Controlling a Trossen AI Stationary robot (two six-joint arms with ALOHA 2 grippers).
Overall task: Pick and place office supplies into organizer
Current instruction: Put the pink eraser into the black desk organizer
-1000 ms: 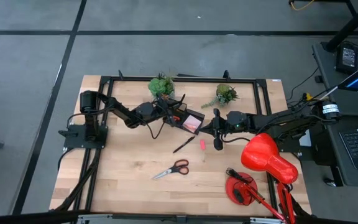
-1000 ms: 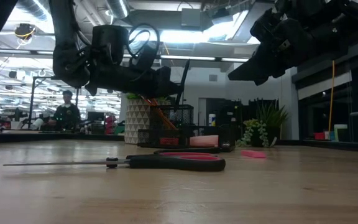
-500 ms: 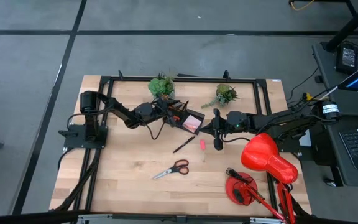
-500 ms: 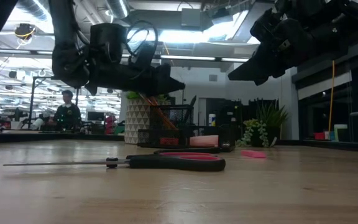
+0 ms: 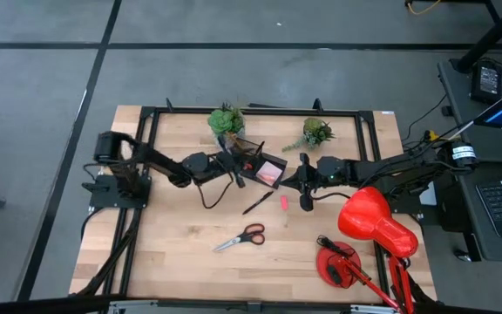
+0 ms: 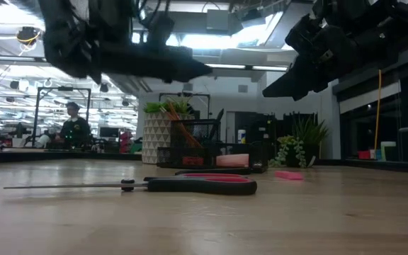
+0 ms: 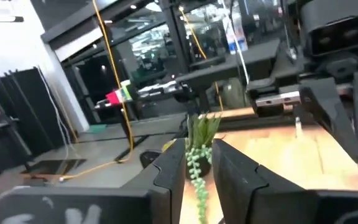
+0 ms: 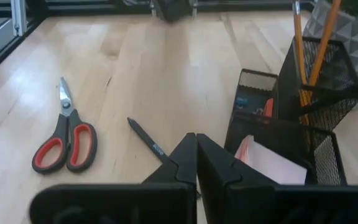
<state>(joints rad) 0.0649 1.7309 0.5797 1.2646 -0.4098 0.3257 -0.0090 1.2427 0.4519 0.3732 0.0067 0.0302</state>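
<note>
The black mesh organizer (image 5: 253, 161) stands at the table's far middle. Its tall back compartment holds two orange pencils (image 8: 319, 37) and a leaning dark pen (image 8: 344, 94), and a pink sticky-note pad (image 8: 263, 158) lies in its low front tray. My left gripper (image 5: 236, 172) hovers high over the organizer's left part. It is open and empty, and a plant shows through the gap (image 7: 197, 171). My right gripper (image 8: 196, 152) hangs shut to the organizer's right, holding nothing. On the table lie a black pen (image 5: 257, 203), a pink eraser (image 5: 283, 201) and red-handled scissors (image 5: 240, 236).
Two potted plants (image 5: 226, 118) (image 5: 315, 133) stand behind the organizer at the far edge. A red desk lamp (image 5: 375, 225) fills the near right corner. Bare wood lies around the scissors at the near middle. A person (image 6: 73, 127) stands far off in the room.
My left gripper has risen and drawn back above the organizer toward the table's left and near edges, rolling a little. The dark pen that stood at its fingertips now leans in the organizer's back compartment.
</note>
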